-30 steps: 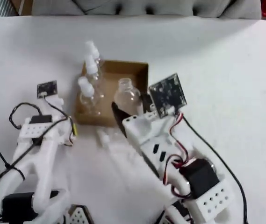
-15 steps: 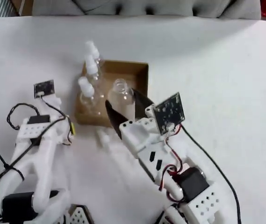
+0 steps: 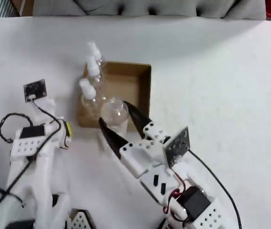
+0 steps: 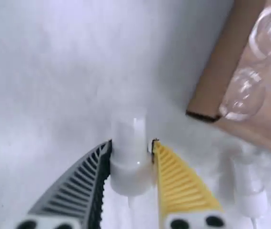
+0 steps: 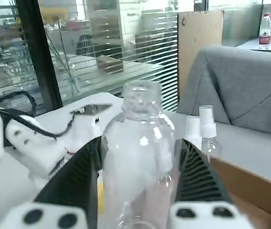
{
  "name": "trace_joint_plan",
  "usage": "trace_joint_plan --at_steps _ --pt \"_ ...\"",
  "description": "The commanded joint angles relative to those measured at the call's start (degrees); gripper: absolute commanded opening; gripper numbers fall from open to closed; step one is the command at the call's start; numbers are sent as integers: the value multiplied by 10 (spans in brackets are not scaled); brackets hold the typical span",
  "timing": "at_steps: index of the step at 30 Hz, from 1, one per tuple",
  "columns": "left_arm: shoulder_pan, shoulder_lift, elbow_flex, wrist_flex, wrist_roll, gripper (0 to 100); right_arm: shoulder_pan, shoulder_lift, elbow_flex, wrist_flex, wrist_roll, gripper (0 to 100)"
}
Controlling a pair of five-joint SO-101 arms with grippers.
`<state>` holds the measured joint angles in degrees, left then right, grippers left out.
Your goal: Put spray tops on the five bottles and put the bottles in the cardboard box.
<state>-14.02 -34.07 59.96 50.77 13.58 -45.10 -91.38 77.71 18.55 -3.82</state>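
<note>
The right gripper (image 3: 113,113) is closed partway round an open-necked bottle (image 3: 112,109), its two black fingers pressing the clear body from either side. The right wrist view shows the bottle upright between them, neck up and bare. In the high view it sits at the near edge of the cardboard box (image 3: 142,86); whether its base rests on anything cannot be told

The left gripper (image 4: 130,145) is shut on a white spray top (image 4: 129,164), grey finger on one side and yellow on the other, just off the box's corner over the white table (image 3: 221,71)

The coming move seems to turn on one relation. The bottle's long axis is upright, so the spray top has to meet the neck along that line. It now lies off to the bottle's left, near but apart, and the left arm is the one carrying it. Which way the top's stem points is not clear

Three capped bottles (image 3: 93,69) stand along the box's left side, and a loose spray top (image 4: 247,188) lies on the table near the box. No label or writing can be read on the bottles or the box
</note>
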Motion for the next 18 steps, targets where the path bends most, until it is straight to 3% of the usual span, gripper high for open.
trace_joint_plan --at_steps 1,12,18 --pt "-7 -111 10 -1 -3 20 -2 -30 8 -15 -2 15" --pt "-5 -374 11 -10 -3 20 -10 -95 68 -12 1 15" --pt "-4 -484 12 -135 0 20 -61 -102 85 -12 1 15"
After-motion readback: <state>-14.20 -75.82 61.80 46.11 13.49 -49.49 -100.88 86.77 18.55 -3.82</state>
